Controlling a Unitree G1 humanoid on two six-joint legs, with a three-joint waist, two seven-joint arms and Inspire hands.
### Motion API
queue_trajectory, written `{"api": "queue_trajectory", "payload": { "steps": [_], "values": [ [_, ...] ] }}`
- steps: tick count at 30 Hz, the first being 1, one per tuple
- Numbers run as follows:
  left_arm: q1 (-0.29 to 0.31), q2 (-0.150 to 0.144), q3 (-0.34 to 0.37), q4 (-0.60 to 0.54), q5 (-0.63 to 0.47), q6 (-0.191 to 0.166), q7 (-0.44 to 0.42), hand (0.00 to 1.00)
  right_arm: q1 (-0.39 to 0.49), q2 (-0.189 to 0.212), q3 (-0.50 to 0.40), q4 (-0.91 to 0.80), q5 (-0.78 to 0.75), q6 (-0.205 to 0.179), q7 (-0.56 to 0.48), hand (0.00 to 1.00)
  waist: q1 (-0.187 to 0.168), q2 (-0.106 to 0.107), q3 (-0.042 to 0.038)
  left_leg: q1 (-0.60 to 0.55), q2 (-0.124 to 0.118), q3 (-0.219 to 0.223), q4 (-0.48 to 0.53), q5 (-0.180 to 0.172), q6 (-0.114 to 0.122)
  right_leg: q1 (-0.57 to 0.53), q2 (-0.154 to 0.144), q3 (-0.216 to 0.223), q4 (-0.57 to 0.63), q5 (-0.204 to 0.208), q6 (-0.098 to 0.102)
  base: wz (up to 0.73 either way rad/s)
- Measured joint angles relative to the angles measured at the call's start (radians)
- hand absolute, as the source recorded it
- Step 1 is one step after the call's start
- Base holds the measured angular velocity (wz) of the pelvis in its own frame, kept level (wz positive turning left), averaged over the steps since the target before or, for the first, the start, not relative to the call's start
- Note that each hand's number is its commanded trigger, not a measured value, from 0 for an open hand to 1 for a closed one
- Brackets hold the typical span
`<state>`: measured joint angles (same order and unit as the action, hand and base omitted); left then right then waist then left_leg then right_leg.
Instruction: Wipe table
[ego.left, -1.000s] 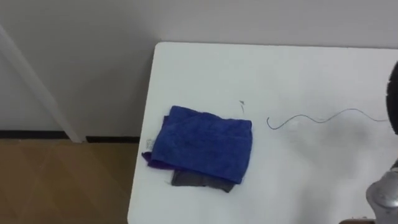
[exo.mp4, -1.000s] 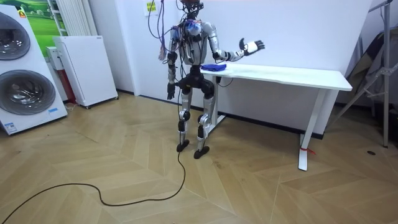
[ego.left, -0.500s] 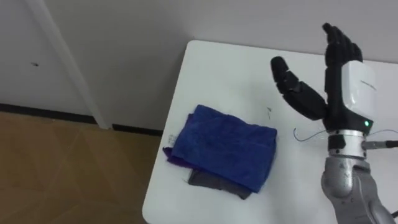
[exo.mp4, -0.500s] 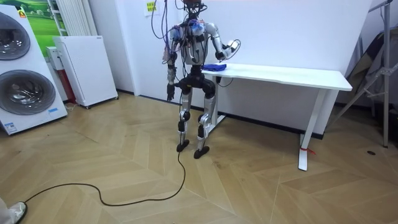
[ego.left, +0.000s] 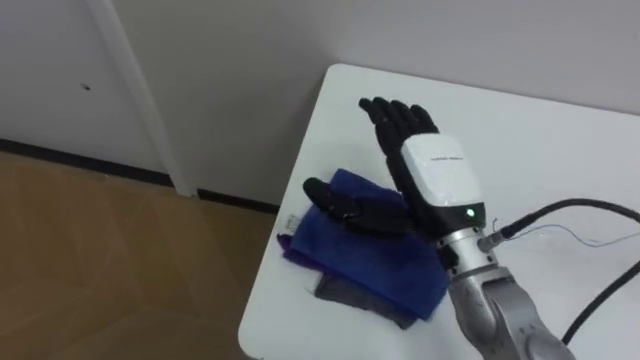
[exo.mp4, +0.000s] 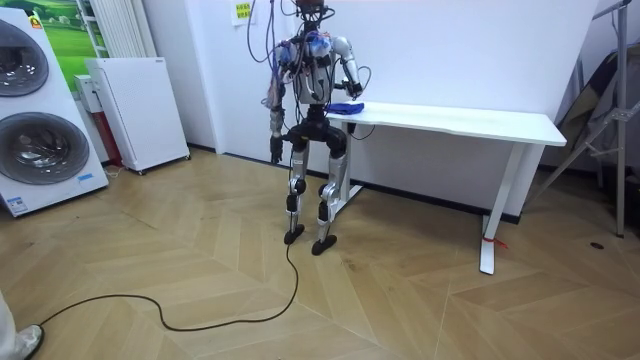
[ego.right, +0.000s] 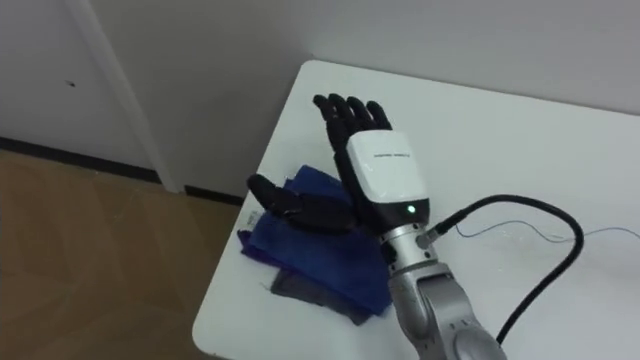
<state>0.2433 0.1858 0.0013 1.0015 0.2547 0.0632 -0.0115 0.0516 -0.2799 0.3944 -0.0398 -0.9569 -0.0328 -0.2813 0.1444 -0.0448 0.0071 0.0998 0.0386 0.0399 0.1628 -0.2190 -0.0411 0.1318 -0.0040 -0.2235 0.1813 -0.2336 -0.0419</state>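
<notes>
The straight, spread fingers (ego.left: 395, 120) of the robot's right hand (ego.left: 435, 175) point away from the robot, above the far edge of a folded blue cloth (ego.left: 375, 262). They grip nothing. The thumb (ego.left: 345, 205) juts sideways over the cloth's middle. The palm faces down and the hand seems to hover just above the cloth, though contact cannot be confirmed. This looks like a flat-handed approach, ready to press the cloth down or gather it for wiping.

The cloth lies on a white bench (ego.left: 520, 140), near the corner closest to the robot. A grey layer (ego.left: 345, 293) peeks out from under the cloth's near edge. Beyond the cloth's right side, a thin dark squiggle (ego.left: 575, 232) marks the bench, probably what needs wiping. The left hand (exo.mp4: 272, 152) hangs at the robot's side, well away from the cloth.
</notes>
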Motion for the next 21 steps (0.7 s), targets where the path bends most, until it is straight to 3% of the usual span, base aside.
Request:
{"api": "queue_trajectory", "payload": {
  "steps": [5, 12, 21],
  "values": [
    [-0.016, 0.001, -0.032, 0.0, 0.001, -0.001, -0.012, 0.0, 0.023, 0.0, 0.058, 0.013, -0.031, -0.002, 0.016, 0.0, -0.003, 0.007, 0.0043, -0.002, 0.0, -0.014, 0.0, 0.0, 0.0, 0.001, 0.0, -0.001, -0.002, 0.0, 0.0, 0.03],
    [-0.046, -0.009, -0.064, 0.012, -0.004, -0.022, -0.012, 0.0, 0.062, 0.004, 0.088, 0.09, -0.035, -0.003, 0.018, 0.0, -0.002, 0.011, 0.0045, -0.001, -0.005, -0.014, 0.0, 0.0, 0.0, 0.01, -0.002, -0.008, -0.013, 0.0, 0.0, 0.02],
    [-0.057, -0.01, -0.083, 0.014, -0.006, -0.021, -0.004, 0.0, 0.102, 0.005, 0.093, 0.159, -0.055, 0.0, 0.022, 0.0, -0.008, 0.008, -0.0008, -0.003, -0.015, -0.016, 0.0, 0.002, 0.003, 0.012, -0.011, -0.013, -0.014, 0.001, 0.002, 0.03]
  ]
}}
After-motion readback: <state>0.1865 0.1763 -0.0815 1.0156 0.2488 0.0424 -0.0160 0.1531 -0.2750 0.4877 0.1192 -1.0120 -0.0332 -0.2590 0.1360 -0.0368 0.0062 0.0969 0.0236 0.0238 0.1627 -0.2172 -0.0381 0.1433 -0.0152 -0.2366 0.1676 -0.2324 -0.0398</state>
